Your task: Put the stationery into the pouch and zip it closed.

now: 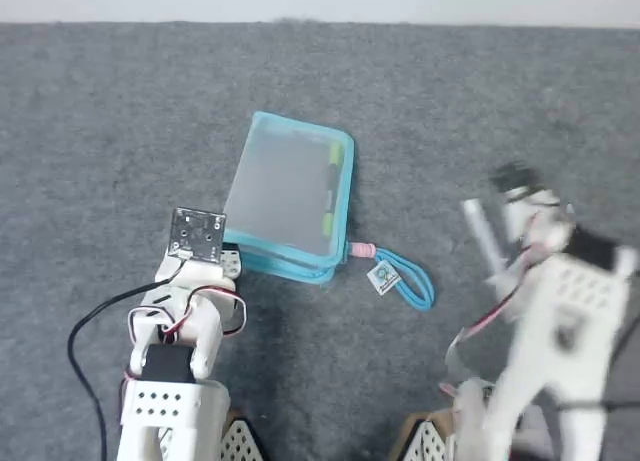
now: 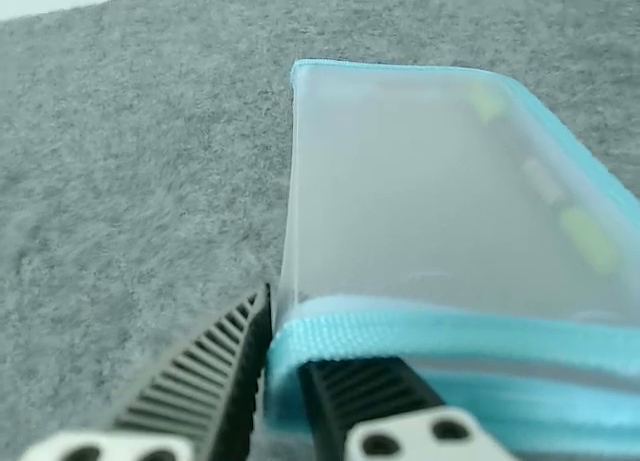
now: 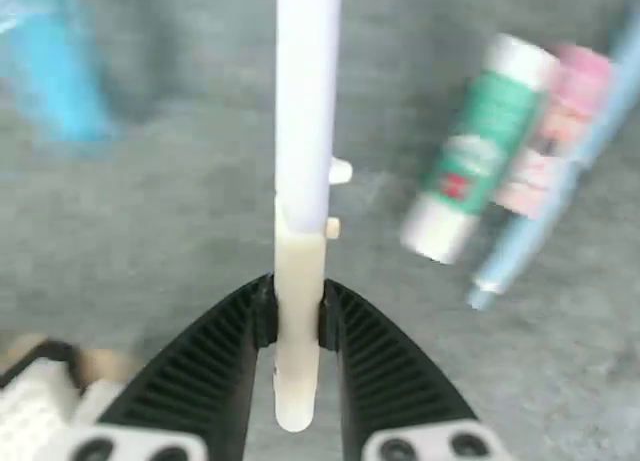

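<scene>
Your left gripper (image 2: 283,343) is clamped on a corner of the pouch (image 2: 430,211), with the ribbed jaws pinching the blue edge between them. In the high view the pouch (image 1: 290,191) lies flat on the grey mat (image 1: 110,111) in the middle of the table, with that same gripper (image 1: 232,260) at the corner nearest the left arm. Through the cloudy front you can make out a yellow-green pen (image 1: 333,181) already inside, lying along the side away from the left arm. A blue loop (image 1: 408,281) with a small tag (image 1: 383,278) trails from the pouch's other near corner towards the right arm.

Your right gripper (image 3: 297,291) is closed on a white pen (image 3: 303,131), gripping it near its cream end so the long barrel sticks out past the fingertips. From above, the white pen (image 1: 484,236) is held over the mat to the right of the pouch, well apart from it. Under that gripper a green and white glue stick (image 3: 468,166), a pink stick (image 3: 558,121) and a light blue pen (image 3: 545,231) lie side by side on the mat, close together; you cannot tell whether they touch.
</scene>
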Robot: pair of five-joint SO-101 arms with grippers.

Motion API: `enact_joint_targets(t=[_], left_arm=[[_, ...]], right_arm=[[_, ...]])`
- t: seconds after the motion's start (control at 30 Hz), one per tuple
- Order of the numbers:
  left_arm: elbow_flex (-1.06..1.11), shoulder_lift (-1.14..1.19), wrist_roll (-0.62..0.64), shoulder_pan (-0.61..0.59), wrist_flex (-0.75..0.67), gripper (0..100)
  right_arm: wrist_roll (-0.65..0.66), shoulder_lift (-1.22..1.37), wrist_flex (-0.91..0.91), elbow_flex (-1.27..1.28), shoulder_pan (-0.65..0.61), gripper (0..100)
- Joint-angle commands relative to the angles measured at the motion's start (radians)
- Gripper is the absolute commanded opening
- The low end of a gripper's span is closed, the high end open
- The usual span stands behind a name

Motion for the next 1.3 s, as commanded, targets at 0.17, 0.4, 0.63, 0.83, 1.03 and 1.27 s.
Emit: enact_joint_targets(t=[0.17, 0.4, 0.63, 0.83, 1.03, 1.27], left_arm=[[-0.035, -0.015, 0.040, 0.005, -0.037, 1], [-0.056, -0.011, 0.066, 0.005, -0.057, 1], [-0.053, -0.009, 0.066, 0.005, -0.078, 1], [-0.051, -0.009, 0.066, 0.006, -0.078, 1], [-0.051, -0.009, 0.078, 0.026, -0.098, 1], [-0.053, -0.009, 0.087, 0.061, -0.095, 1]], right_arm=[[-0.143, -0.312, 0.185, 0.029, -0.510, 0.6], [-0.140, -0.179, 0.182, 0.029, -0.665, 0.6], [-0.190, -0.143, 0.194, -0.040, -0.691, 0.6], [-0.203, -0.142, 0.216, -0.063, -0.697, 0.6], [-0.153, -0.143, 0.252, -0.063, -0.791, 0.6], [-0.204, -0.131, 0.242, -0.064, -0.874, 0.6]])
